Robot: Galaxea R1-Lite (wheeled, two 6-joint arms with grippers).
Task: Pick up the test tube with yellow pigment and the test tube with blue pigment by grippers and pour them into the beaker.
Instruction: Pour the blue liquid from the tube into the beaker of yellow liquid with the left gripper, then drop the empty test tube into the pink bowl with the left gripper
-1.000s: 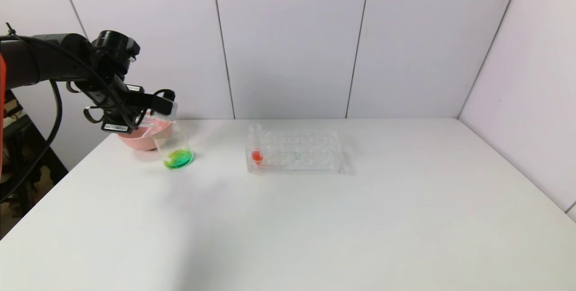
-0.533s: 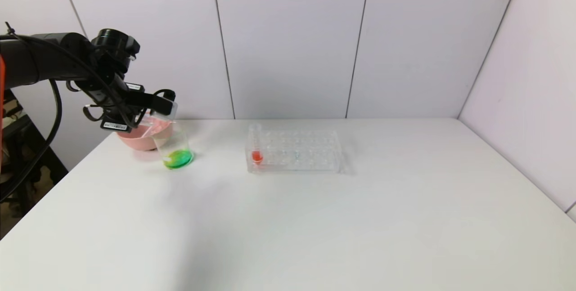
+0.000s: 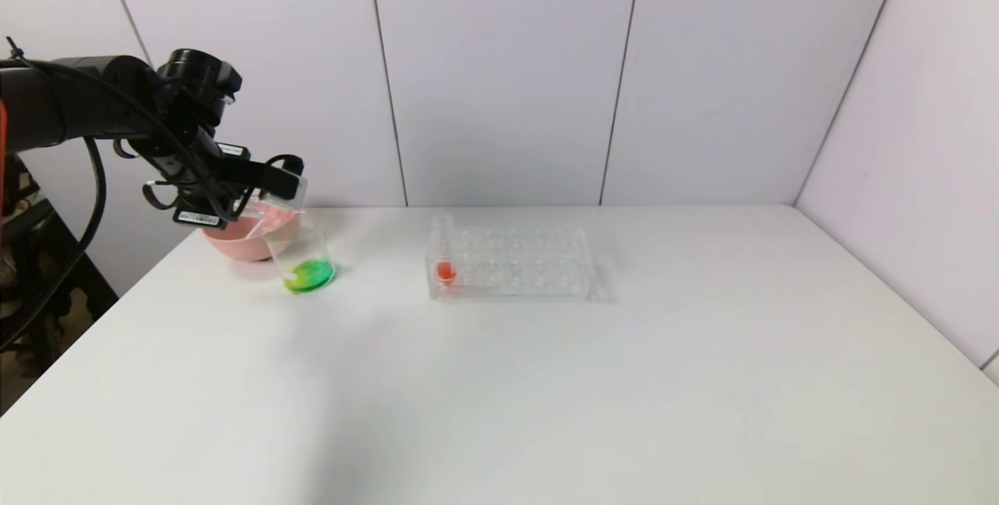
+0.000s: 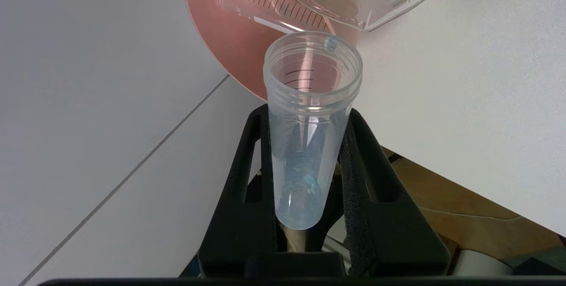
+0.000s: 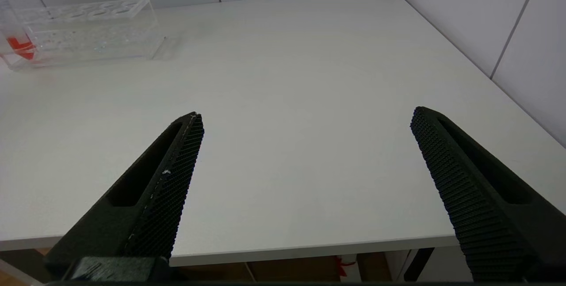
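The test tube with blue pigment (image 4: 305, 140) is clamped between the two black, foam-lined fingers (image 4: 358, 175) of the left hand (image 3: 273, 183). It is a slim clear cylinder with a rounded bottom, a threaded rim and printed graduation marks; only a blue film and a few droplets are seen inside, with one blue drop at the lip. Its long axis is tipped over, the open mouth pointed toward the beaker (image 3: 303, 255) and the rounded end lying back in the hand. The mouth is held just beside the beaker's pouring lip (image 4: 367, 23), above the tabletop's (image 3: 546, 380) far left corner.

The beaker is of clear glass with straight sides, and a shallow pool of green liquid with a yellowish patch is seen at its bottom. Just behind it stands a smooth pink bowl (image 3: 234, 243), in which another clear graduated tube (image 4: 265, 5) lies on its side.

Further right, a clear plastic rack (image 3: 511, 259) with rows of round holes is set on the matte white tabletop; an upright tube with red liquid (image 3: 445, 251) is held at its left end.

The right hand (image 5: 305, 144) is parked low over the near right edge, its ribbed pointed fingers spread wide with nothing between them.
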